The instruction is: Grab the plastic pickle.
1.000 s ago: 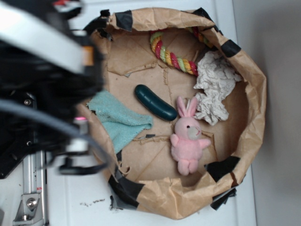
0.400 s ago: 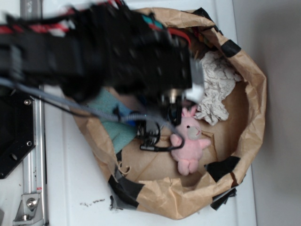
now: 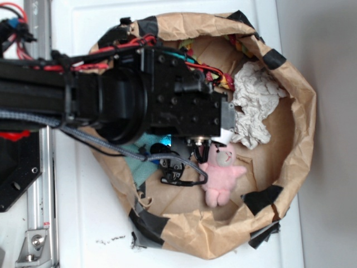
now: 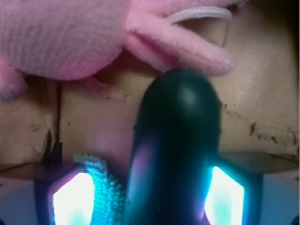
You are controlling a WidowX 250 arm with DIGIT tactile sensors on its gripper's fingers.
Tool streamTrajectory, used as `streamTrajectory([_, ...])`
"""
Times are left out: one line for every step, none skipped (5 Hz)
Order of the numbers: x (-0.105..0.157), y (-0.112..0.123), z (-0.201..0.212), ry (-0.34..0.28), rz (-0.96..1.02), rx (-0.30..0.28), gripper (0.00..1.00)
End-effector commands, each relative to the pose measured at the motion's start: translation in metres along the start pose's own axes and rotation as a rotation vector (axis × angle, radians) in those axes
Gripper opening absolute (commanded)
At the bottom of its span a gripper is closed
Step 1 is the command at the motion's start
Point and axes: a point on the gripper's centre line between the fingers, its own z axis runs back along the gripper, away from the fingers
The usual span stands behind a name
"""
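Your hand has dropped into the bag; its fingers now straddle the plastic pickle, still wide, ready to close.

Dark green glossy plastic pickle, seemingly lying flat on cardboard.

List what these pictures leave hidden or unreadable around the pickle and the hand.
- Exterior view: the pickle is hidden under the arm.
- Wrist view: the pickle's near end is cut off by the bottom edge.
- Wrist view: the hand's fingers are glaring blurs, so contact cannot be told.
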Motion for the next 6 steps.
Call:
streamTrajectory([0.000, 0.005, 0.009, -0.060, 0.081, -0.034, 0.00])
streamTrajectory([0.005, 0.013, 0.052, -0.066, 0.116, 0.071, 0.00])
streamTrajectory([0.013, 0.009, 0.088, -0.151, 0.101, 0.062, 0.00])
streamTrajectory([0.014, 0.003, 0.115, -0.200, 0.094, 0.074, 0.00])
streamTrajectory([0.006, 0.002, 0.153, -0.278, 0.182, 0.047, 0.00])
streamTrajectory([-0.014, -0.003, 0.171, -0.347, 0.446, -0.084, 0.00])
